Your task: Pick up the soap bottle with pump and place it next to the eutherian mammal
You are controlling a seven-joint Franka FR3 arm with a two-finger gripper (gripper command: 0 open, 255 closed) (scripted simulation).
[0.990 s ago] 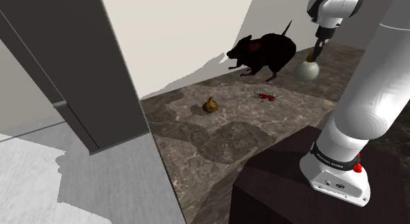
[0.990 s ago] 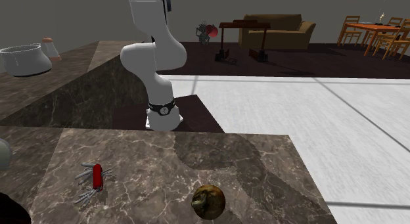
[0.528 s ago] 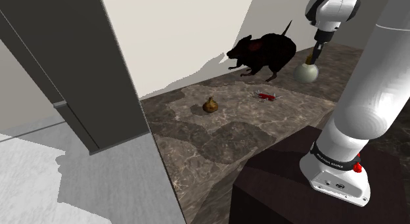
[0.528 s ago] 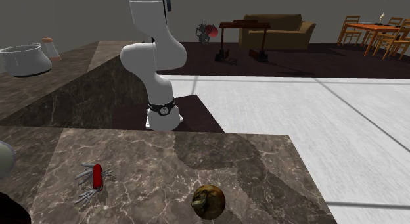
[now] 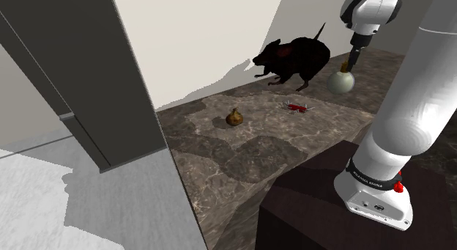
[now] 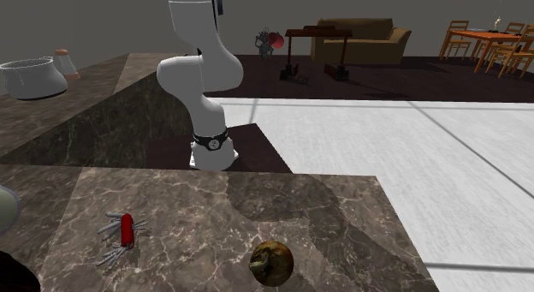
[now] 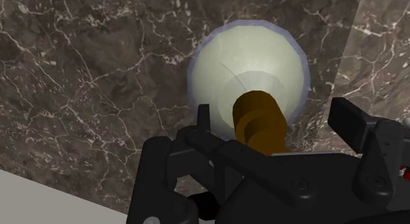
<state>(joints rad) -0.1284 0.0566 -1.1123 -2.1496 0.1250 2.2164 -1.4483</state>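
- The pale round soap bottle (image 5: 340, 81) stands on the marble counter (image 5: 249, 149), just beside the black animal figure (image 5: 296, 59), at its three o'clock in the shoulder view.
- The gripper (image 7: 276, 116) is held open astride the brown pump (image 7: 259, 121), apparently untouched.
- A straight upward retreat is advised, lest the pump be snagged.

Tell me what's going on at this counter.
The white arm's claw hangs over a pale round soap bottle that stands on the marble counter, right beside the black animal figure. The claw's fingers stand apart on either side of the brown pump without touching it, so the bottle is not held. A red pocketknife lies nearby.
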